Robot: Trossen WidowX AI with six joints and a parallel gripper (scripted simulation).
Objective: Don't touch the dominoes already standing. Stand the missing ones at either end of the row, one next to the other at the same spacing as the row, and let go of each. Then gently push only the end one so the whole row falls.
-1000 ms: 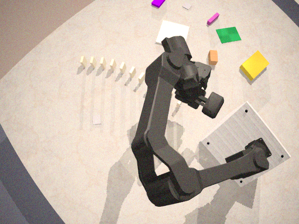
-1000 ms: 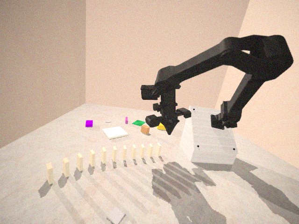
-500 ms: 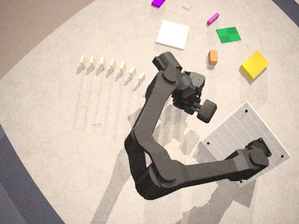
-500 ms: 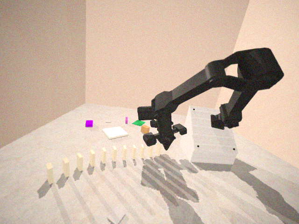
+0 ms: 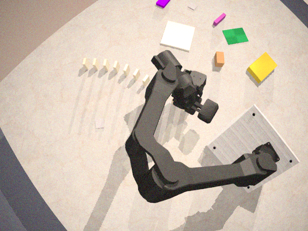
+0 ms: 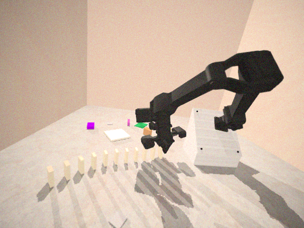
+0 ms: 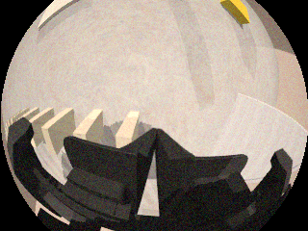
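Observation:
Several cream dominoes stand upright in a gently curved, evenly spaced row. The far-end domino (image 5: 85,63) (image 6: 50,176) is clear of the arm. The domino at the other end (image 6: 160,152) (image 7: 129,129) stands close beside the fingertips; the arm hides it in the top view. My gripper (image 6: 165,152) (image 7: 156,133) is shut and empty, pointing down, low at that end of the row. It appears just right of the end domino in the wrist view. Whether the fingers touch it cannot be told. The fingertips are hidden in the top view.
A white slab (image 5: 178,35) (image 6: 117,134), orange block (image 5: 219,58) (image 6: 147,131), yellow block (image 5: 262,67) (image 7: 236,11), green sheet (image 5: 235,36) (image 6: 140,125), pink bar (image 5: 219,19) and purple block (image 5: 162,3) (image 6: 90,126) lie beyond the row. The arm's white base (image 5: 233,141) (image 6: 217,139) is nearby.

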